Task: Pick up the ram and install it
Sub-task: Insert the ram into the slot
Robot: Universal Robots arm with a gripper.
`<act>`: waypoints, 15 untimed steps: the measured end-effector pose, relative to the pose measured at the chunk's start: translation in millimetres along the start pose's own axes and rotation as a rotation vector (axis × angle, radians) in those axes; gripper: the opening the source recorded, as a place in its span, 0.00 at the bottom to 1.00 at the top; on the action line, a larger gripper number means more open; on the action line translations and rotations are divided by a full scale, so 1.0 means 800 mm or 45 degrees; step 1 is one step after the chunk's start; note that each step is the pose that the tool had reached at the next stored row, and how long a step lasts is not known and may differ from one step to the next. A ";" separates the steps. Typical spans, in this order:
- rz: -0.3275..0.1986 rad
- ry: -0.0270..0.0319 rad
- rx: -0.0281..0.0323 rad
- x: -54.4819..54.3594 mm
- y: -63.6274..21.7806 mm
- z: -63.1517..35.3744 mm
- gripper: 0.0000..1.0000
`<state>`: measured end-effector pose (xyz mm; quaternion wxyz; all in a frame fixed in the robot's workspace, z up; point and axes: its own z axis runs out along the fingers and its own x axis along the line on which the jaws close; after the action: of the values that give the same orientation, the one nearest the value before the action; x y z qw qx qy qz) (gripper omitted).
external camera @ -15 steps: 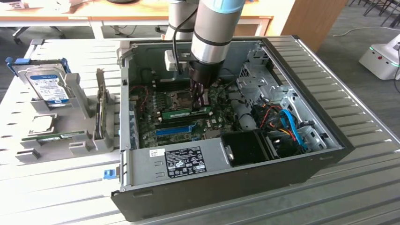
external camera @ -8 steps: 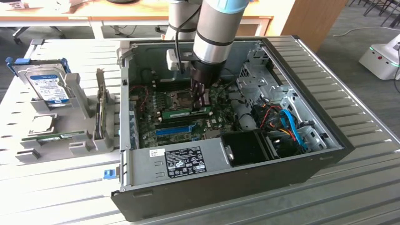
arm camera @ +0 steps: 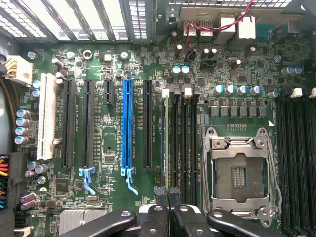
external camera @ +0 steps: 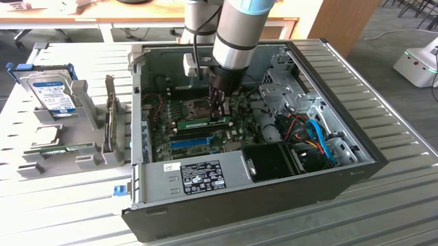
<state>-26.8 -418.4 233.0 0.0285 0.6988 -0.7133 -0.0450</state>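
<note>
thin green circuit-board ram [external camera: 205,123]: matt
black sheet-metal computer case [external camera: 274,205]: smooth, faint sheen
pale ribbed metal table [external camera: 397,205]: shiny
long blue plastic slot [arm camera: 127,128]: glossy

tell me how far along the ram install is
Done: the pickup. The ram is off the table and stands in one of the memory slots beside the CPU socket. In hand: the hand is shut on it. Left: it is not yet released, and full seating cannot be told.
</note>
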 end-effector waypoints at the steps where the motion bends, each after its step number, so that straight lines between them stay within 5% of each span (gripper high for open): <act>1: 0.000 0.0000 -0.0027 0.000 0.000 0.000 0.12; 9: 0.001 0.0005 -0.0238 0.000 -0.004 0.000 0.12; 15: 0.001 0.0006 -0.0258 0.000 -0.004 0.000 0.12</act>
<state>-23.3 -418.4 233.0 0.0358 0.6983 -0.7130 -0.0521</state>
